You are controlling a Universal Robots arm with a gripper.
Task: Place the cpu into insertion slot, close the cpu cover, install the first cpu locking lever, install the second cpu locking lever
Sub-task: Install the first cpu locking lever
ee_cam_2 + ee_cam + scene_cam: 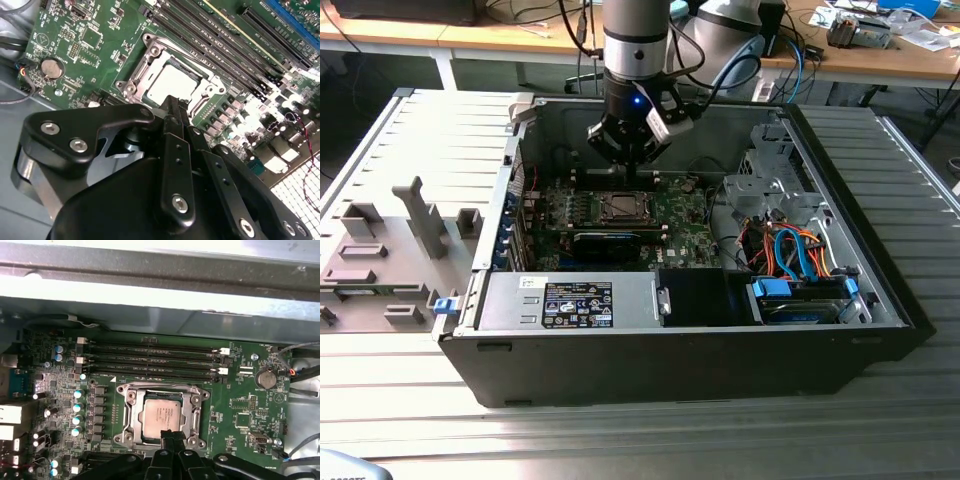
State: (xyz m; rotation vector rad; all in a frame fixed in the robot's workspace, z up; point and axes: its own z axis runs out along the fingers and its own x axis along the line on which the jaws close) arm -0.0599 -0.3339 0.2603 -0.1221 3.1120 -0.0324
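The cpu [162, 413] [172, 82] lies flat in the insertion slot [620, 207] on the green motherboard, its silver-grey top showing. The cpu cover [131, 412] [150, 64], a silver frame, lies down around the chip. My gripper [170, 435] [172, 102] [630, 172] hangs just above the socket's edge, its black fingers pressed together with nothing between them. In the exterior view the arm reaches down into the open computer case, directly over the socket.
Several long black memory slots [150, 360] run beside the socket. A coin battery [265, 378] sits on the board. The case walls [510, 200], a drive cage with orange and blue cables [790, 250] and a power supply [570, 300] surround the board.
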